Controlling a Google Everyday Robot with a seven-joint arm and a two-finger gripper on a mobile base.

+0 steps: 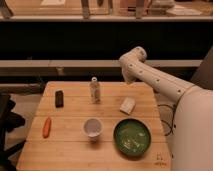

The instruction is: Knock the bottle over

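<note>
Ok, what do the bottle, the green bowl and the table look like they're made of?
The bottle: probably clear plastic, with a see-through body and white cap. The green bowl: glossy with highlights, perhaps glazed ceramic or plastic; cannot tell which. The table: pale wood, visible plank lines, matte. The gripper, shut, hangs near the table's far right edge, apart from the bottle.

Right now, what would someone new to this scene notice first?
The big white arm arching in from the right, its shut tool hanging over the far right edge of the table. Then the green bowl at front right, and the slim bottle standing upright toward the back, left of the tool.
</note>
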